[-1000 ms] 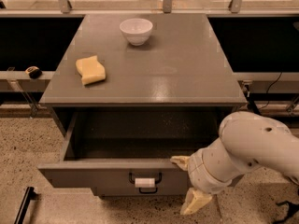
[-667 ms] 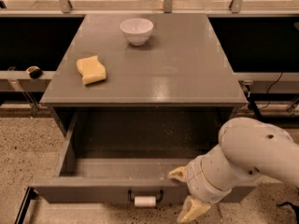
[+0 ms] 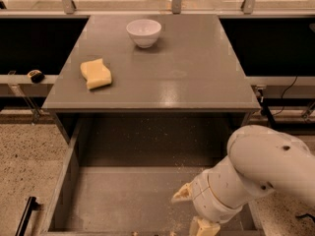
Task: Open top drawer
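Observation:
The top drawer (image 3: 69, 176) is pulled far out from under the grey cabinet top (image 3: 197, 73). Its grey inside floor is bare apart from some crumbs. Its front panel and black bar handle lie below the bottom edge, out of view. My white arm (image 3: 261, 171) reaches in from the right, and the gripper (image 3: 192, 213) is low over the drawer's front right part, near the bottom edge. One cream fingertip (image 3: 181, 194) points left. The two lower drawers are hidden.
A white bowl (image 3: 143, 32) stands at the back of the cabinet top. A yellow sponge (image 3: 96, 73) lies at its left. A black rod (image 3: 25, 216) stands on the speckled floor at lower left. Dark shelving runs behind on both sides.
The drawer has slid further out toward the camera; its front and tagged handle have left the view. The gripper and arm moved back with it.

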`<state>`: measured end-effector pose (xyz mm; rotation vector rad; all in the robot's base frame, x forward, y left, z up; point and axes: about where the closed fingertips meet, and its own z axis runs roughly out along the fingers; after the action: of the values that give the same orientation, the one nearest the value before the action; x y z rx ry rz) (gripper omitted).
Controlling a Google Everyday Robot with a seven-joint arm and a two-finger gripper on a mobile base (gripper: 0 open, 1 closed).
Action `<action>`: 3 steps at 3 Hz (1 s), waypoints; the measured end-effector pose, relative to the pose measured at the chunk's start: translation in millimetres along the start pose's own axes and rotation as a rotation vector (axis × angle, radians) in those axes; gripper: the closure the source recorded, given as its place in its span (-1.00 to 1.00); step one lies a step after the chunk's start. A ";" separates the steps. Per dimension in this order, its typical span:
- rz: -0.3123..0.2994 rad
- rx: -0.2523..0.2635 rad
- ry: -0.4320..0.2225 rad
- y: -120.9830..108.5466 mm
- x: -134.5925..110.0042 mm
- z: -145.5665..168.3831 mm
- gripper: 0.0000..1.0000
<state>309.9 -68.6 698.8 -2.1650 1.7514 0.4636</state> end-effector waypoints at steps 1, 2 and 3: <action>-0.033 0.016 0.035 -9.9 -16.5 -20.5 -0.61; -0.066 0.068 0.044 -30.4 -34.8 -48.7 -1.00; -0.079 0.071 0.036 -30.2 -36.0 -50.1 -1.00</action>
<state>334.9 -53.0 760.9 -2.1965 1.6670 0.3404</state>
